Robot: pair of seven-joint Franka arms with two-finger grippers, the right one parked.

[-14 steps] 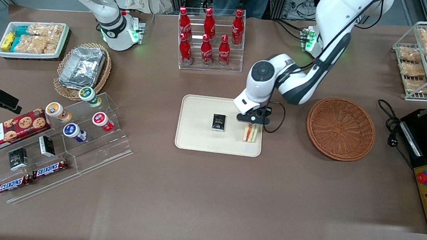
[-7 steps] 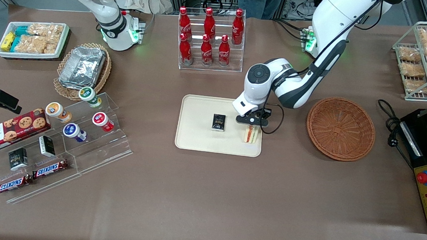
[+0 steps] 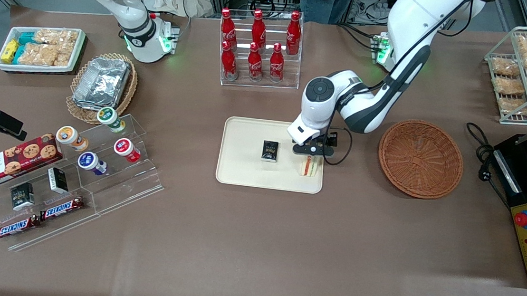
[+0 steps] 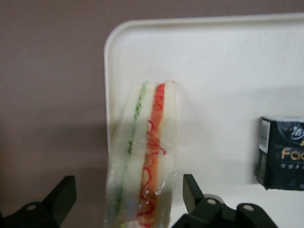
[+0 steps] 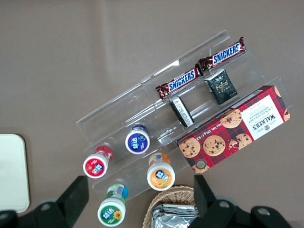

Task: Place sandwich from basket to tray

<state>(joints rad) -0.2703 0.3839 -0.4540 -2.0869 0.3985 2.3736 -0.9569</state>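
Sitting around the tray point(image 3: 242, 174): one sandwich point(image 3: 309, 166), six cola bottles point(image 3: 256, 42), two Snickers bars point(image 3: 40, 218), four yogurt cups point(image 3: 97, 140).

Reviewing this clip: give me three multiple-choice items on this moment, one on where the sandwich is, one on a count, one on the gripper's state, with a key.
1. Where is the sandwich?
A. in the basket
B. on the tray, near its edge toward the basket
C. on the bare table

2. How many red bottles stand in the clear rack?
A. four
B. six
C. eight

3. What is the gripper doing?
A. open, fingers either side of the sandwich
B. shut on the sandwich
C. shut on the dark box

Key: 1 B, the sandwich stands on the tray while the basket holds nothing. 2 B, two rows of three. 3 A, the wrist view shows gaps between each finger and the sandwich.
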